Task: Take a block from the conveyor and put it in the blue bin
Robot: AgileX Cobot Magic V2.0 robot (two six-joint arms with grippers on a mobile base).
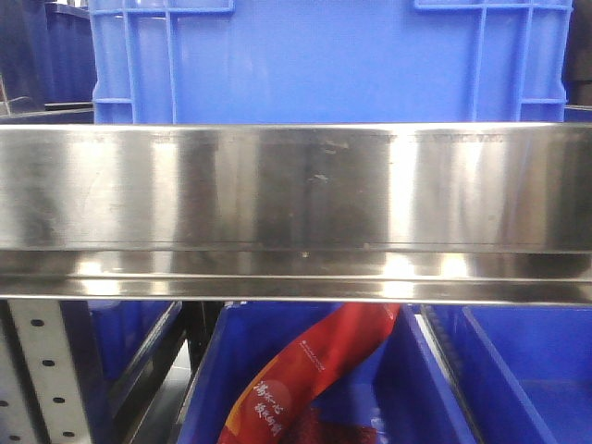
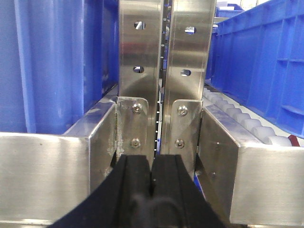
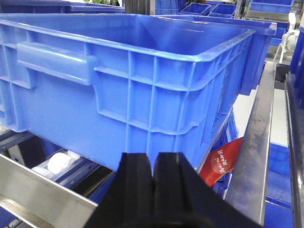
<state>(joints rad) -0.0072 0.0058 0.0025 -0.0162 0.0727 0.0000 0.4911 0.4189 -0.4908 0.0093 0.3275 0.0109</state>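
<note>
Front view faces a steel rail [image 1: 296, 213] closely; wrist views look forward.

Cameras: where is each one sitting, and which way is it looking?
Front: faces a steel rail straight on, blue bin behind; no robot part shows.
Left wrist: behind the left gripper, shut, facing steel posts.
Right wrist: behind the right gripper, shut, facing the bin's side.
Front and right wrist share the red packet.

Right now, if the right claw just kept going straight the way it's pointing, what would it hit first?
Most likely the blue bin. The right claw, fingers pressed together, points at the bin's ribbed side wall, low down near its bottom edge. Depth is hard to judge, so how soon it would touch is unclear.
</note>
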